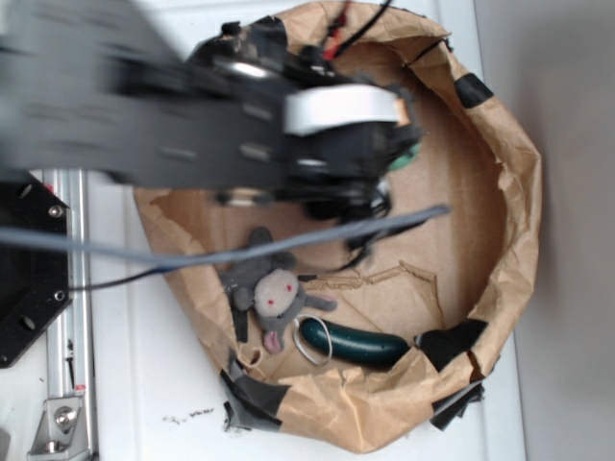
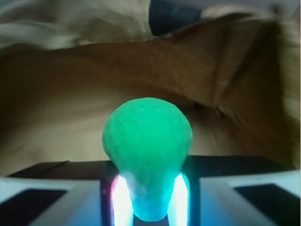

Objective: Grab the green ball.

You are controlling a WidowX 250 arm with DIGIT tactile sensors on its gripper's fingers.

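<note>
The claw [image 2: 149, 197] pinched the green ball [image 2: 148, 146] inside the brown paper bag [image 1: 500, 288]. A toy mouse [image 1: 274, 298] and a green cucumber [image 1: 356, 343] lay in the bag too.

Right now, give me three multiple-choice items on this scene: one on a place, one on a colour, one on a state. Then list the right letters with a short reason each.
1. Where does the toy mouse lie?
A. inside the paper bag
B. on the white table outside it
C. on top of the arm

2. What colour is the ball?
A. red
B. green
C. yellow

3. What is the claw doing?
A. hanging open and empty
B. shut on the cucumber toy
C. shut on the ball

Answers:
1 A, the mouse rests on the bag's floor beside the cucumber toy.
2 B, the wrist view shows it bright green.
3 C, the wrist view shows both fingers pressed against the ball's sides.
</note>
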